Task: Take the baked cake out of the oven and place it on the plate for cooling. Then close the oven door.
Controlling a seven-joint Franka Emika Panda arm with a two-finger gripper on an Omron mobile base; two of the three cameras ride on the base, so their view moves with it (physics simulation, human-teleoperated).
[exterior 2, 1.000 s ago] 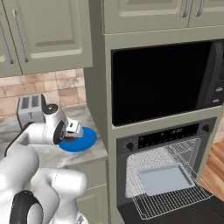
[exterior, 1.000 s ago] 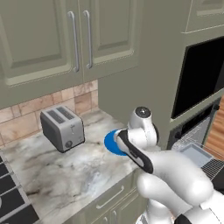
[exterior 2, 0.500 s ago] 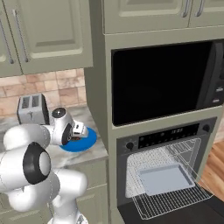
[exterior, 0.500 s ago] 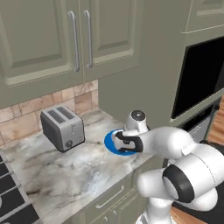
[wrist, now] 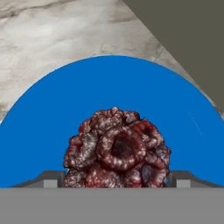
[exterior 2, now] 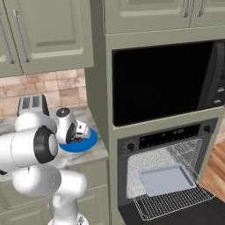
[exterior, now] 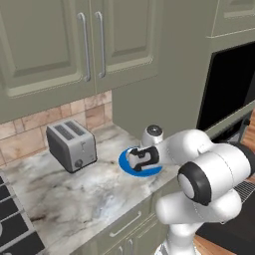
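Note:
The baked cake [wrist: 118, 148], a dark brown lumpy round, sits between my gripper's [wrist: 116, 179] two fingertips, which press against its sides. It hangs just over the middle of the blue plate [wrist: 113, 83]. That plate [exterior: 152, 171] lies on the marble counter beside the tall oven cabinet, with my gripper [exterior: 130, 160] low over it. From the right I see the gripper [exterior 2: 79, 136] above the plate [exterior 2: 90, 141]. The oven [exterior 2: 167, 138] stands wide open, its oven door [exterior 2: 176, 216] dropped down flat.
A silver toaster [exterior: 72, 144] stands at the back of the counter, left of the plate. The black microwave [exterior 2: 158, 83] sits above the oven. A wire rack [exterior 2: 171, 200] with a grey tray [exterior 2: 165, 178] sticks out of the oven. Stove burners [exterior: 12, 219] lie far left.
The arm's elbow and upper links have swung round and risen. The hand has stayed over the plate with the cake between its fingers.

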